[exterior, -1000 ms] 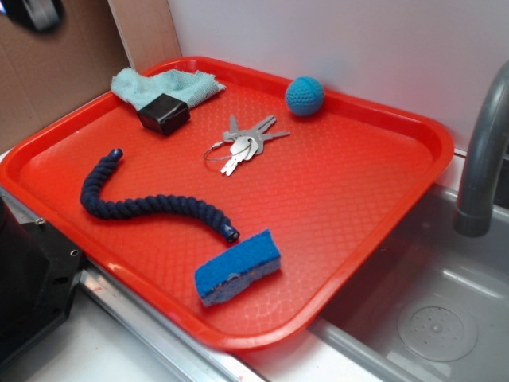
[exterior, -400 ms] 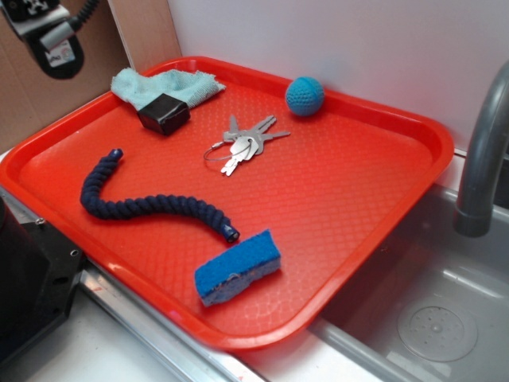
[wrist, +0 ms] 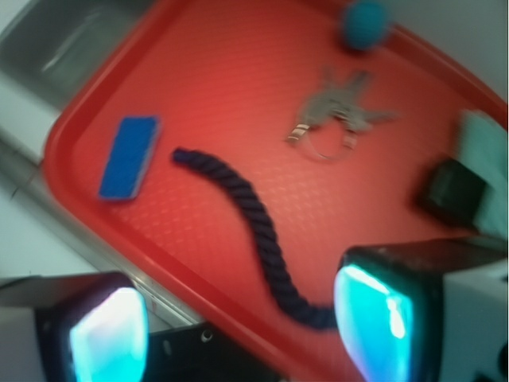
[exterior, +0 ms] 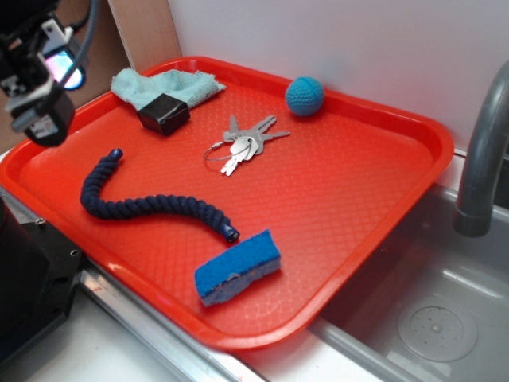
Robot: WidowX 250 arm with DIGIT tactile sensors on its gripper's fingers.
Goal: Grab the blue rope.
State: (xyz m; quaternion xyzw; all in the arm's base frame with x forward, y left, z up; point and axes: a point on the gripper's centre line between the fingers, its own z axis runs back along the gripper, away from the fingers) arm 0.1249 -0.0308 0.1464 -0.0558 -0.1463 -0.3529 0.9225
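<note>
Two fingers of gripper (wrist: 238,326) spread wide, empty, above tray (exterior: 382,231) edge. Risks: floppy blue rope (exterior: 143,205) slipping out; closing on nearby sponge (exterior: 237,267) instead.

twisted matt blue rope (exterior: 151,205) on a glossy, textured plastic tray (exterior: 342,191); shiny metal keys (exterior: 242,146)
</note>
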